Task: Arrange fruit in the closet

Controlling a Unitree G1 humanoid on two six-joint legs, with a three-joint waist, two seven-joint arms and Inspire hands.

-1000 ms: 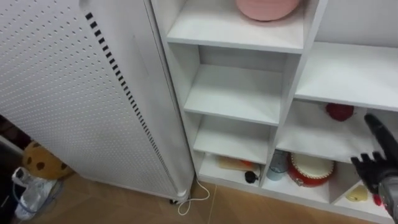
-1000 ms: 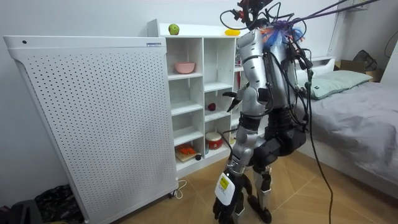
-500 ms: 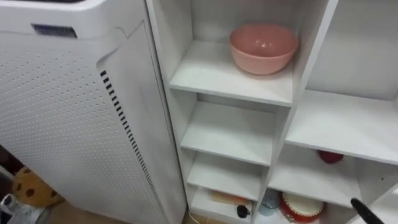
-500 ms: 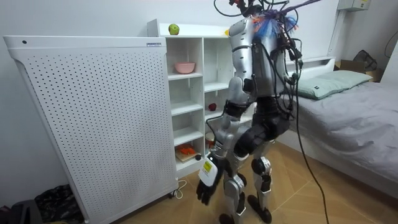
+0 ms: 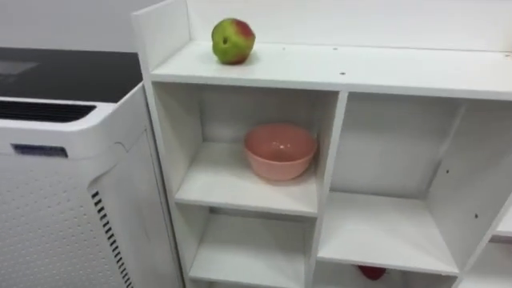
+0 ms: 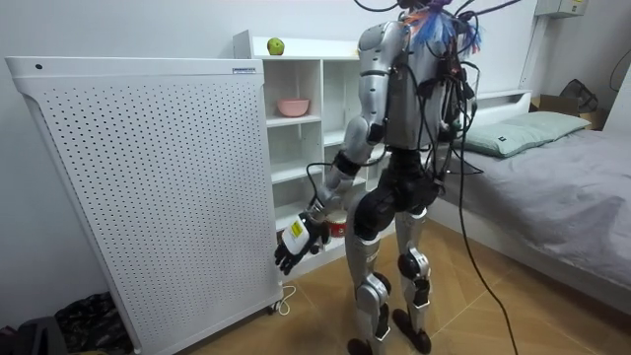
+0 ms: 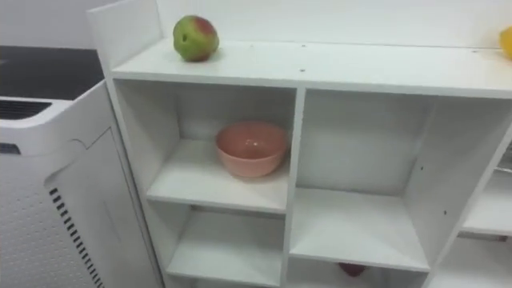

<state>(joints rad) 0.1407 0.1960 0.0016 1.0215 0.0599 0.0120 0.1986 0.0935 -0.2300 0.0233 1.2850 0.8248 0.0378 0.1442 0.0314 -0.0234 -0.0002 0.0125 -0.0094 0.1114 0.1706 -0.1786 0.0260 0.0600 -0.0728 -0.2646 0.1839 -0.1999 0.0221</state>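
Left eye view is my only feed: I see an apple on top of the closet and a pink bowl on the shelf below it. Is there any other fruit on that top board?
Observer: Yes. The right eye view shows a yellow fruit at the far right of the top board of the closet, well apart from the apple.
Operator: Where is the left hand?
Observer: In the room view the left hand hangs low in front of the closet's lower shelves, beside the white perforated panel. Its fingers look relaxed and hold nothing.
Operator: What is behind the robot?
Observer: A bed with grey bedding, on the room view's right.
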